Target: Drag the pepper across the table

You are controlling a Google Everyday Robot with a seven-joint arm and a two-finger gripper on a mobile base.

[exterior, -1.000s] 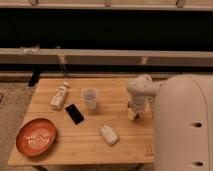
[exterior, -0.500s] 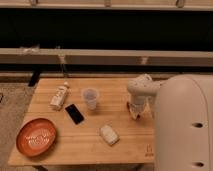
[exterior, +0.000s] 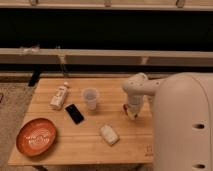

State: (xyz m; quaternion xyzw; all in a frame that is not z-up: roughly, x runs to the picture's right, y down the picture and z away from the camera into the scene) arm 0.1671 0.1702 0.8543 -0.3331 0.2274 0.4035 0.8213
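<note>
The gripper (exterior: 132, 112) sits low at the right of the light wooden plank table (exterior: 75, 145), beside the small dark-red pepper (exterior: 126, 107). Whether it clasps the pepper cannot be told. It is probably engaging; next comes a steady low pull.

A small, dark red pepper (exterior: 126, 107) is seen on the right side of the light plank tabletop (exterior: 75, 145), the gripper (exterior: 133, 112) positioned just beside it.
</note>
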